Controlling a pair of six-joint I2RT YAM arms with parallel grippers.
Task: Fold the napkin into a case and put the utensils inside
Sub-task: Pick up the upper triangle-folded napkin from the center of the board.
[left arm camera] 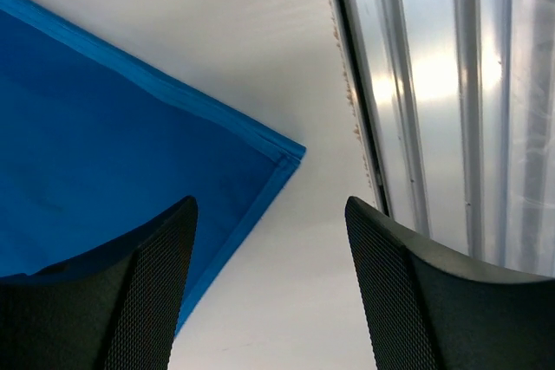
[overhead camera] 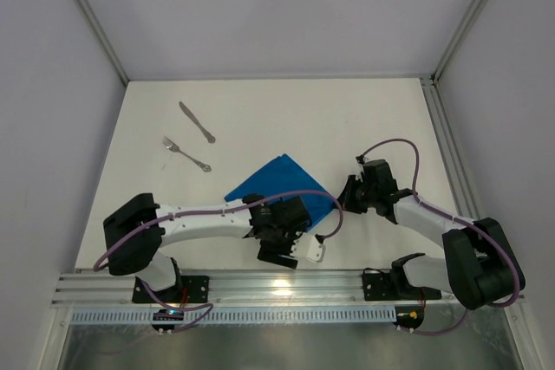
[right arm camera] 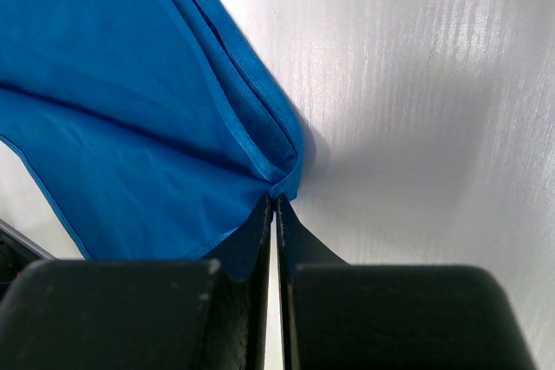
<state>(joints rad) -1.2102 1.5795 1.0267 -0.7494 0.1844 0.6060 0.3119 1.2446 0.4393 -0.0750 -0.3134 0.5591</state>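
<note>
Blue cloth, the napkin (overhead camera: 282,184) lies near our arms, our right gripper (right arm camera: 276,205) clamped onto its right corner and our left gripper (left arm camera: 269,214) spread wide above the near corner, presumably to lift a fold together, while knife (overhead camera: 198,121) and fork (overhead camera: 186,154) lie well apart from it, far left.
</note>
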